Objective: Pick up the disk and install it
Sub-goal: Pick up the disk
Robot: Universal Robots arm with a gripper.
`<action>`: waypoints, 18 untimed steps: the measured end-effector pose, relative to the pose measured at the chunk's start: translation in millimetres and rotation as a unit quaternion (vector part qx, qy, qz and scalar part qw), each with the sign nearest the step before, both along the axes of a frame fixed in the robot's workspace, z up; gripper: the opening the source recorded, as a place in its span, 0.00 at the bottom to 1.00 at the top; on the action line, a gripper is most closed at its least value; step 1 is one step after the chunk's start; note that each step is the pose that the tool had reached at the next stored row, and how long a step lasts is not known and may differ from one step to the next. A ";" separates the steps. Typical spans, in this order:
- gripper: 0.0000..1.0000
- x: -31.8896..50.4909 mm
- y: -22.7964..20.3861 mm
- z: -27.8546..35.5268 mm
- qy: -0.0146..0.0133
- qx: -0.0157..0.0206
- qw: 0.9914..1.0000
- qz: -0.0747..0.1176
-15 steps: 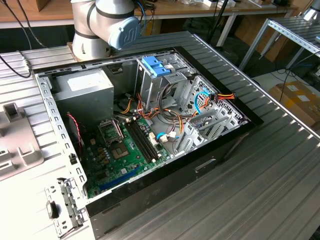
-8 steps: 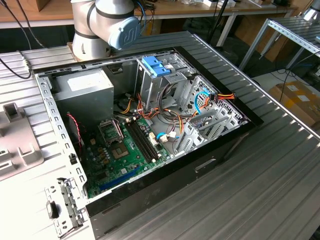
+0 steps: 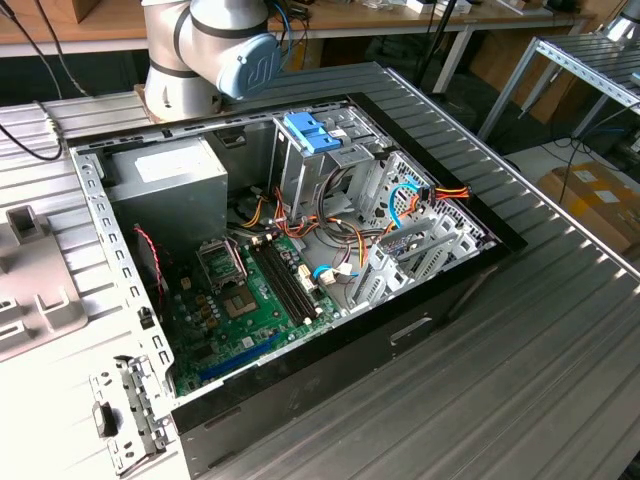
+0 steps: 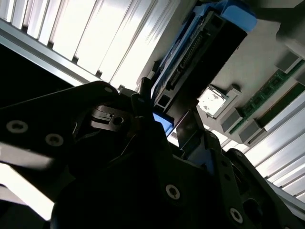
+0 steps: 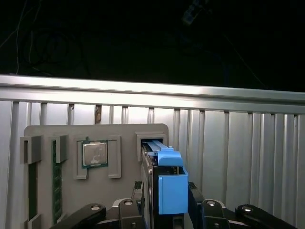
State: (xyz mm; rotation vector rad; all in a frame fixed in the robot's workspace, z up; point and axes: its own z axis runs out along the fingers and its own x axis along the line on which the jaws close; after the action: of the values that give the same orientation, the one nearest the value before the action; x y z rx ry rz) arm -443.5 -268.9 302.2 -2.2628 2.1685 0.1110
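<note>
The disk point(image 5: 171, 191), a grey drive in a light-blue carrier with a brighter blue end tab, stands on its edge. Its far end sits at a slot in the grey parts tray point(image 5: 126, 136). My gripper point(image 5: 164, 193) is part open around it, with one black finger point(image 5: 137, 192) beside each flat side. In the second wrist view the disk point(image 4: 200, 52) shows its dark face and connector row, reaching away from the gripper point(image 4: 167, 125) over the tray. I cannot tell whether the disk is lifted off the tray or rests in the slot.
The tray also holds a processor chip point(image 5: 95, 153) and memory sticks point(image 5: 57, 181). It lies on a ribbed metal table point(image 5: 238, 157). The exterior view shows the open computer case point(image 3: 290, 260) with a blue carrier point(image 3: 305, 132) in its drive cage, the arm's base point(image 3: 200, 60) behind it, and the tray point(image 3: 40, 300) at the left.
</note>
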 end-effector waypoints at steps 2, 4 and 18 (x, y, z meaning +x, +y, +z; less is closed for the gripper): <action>0.48 -0.2 0.0 -5.1 0.000 0.000 1.000 0.002; 0.48 -0.5 0.0 -11.0 0.000 0.000 1.000 0.004; 0.40 -0.5 0.0 -12.9 0.000 0.002 1.000 0.005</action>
State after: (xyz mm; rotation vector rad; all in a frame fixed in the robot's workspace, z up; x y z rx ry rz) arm -444.0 -268.9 289.3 -2.2714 2.1563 0.1146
